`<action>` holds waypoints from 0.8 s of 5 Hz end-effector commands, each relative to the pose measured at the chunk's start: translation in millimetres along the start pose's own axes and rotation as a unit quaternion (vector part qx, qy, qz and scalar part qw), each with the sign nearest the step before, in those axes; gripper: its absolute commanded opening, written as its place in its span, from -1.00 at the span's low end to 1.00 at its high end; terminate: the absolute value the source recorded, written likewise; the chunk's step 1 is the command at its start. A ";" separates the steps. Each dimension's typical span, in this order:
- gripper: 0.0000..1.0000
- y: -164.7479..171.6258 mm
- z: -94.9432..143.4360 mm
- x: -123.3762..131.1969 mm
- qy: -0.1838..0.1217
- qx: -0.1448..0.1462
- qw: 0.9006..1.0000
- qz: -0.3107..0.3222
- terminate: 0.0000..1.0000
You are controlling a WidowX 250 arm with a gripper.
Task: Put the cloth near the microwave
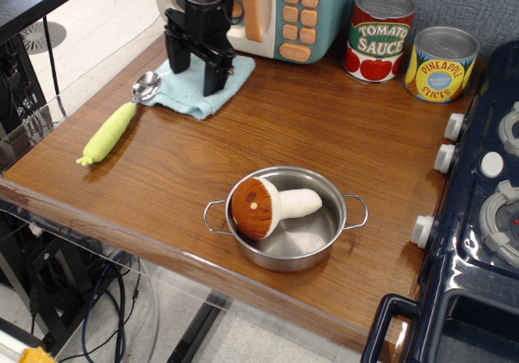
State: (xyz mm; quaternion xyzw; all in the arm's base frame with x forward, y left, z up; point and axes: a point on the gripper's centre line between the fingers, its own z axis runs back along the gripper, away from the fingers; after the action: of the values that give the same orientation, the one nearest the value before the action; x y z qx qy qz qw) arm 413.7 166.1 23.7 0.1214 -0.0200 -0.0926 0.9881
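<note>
observation.image | wooden table (324, 128) | fingers (195, 65) spread, pressing cloth (195, 94) beside microwave (268, 10) | tiled floor

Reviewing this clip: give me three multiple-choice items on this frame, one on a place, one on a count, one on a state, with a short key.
1. Where does the cloth lie?
A. In the pot
B. On the table in front of the microwave
C. On the stove

2. How many cans stand by the back wall?
A. One
B. Two
C. Three

3. What is in the steel pot?
A. A toy mushroom
B. The spoon
C. Nothing

Key:
1 B, the cloth sits flat before the microwave, under the gripper.
2 B, the tomato sauce can and the pineapple slices can.
3 A, the mushroom lies on its side in it.
</note>
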 end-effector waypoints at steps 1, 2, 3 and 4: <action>1.00 22.3 22.2 -11.3 -0.010 0.023 0.999 0.034 -1.00; 1.00 28.1 25.7 -13.9 -0.013 0.020 0.999 0.046 -1.00; 1.00 26.5 32.5 -11.3 -0.019 0.005 0.999 0.040 -1.00; 1.00 26.3 51.1 -6.7 -0.043 -0.011 0.998 0.042 -1.00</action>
State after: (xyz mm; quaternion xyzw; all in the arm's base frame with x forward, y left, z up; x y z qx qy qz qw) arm 406.9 174.4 29.8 0.0804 -0.0165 -0.0627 0.9946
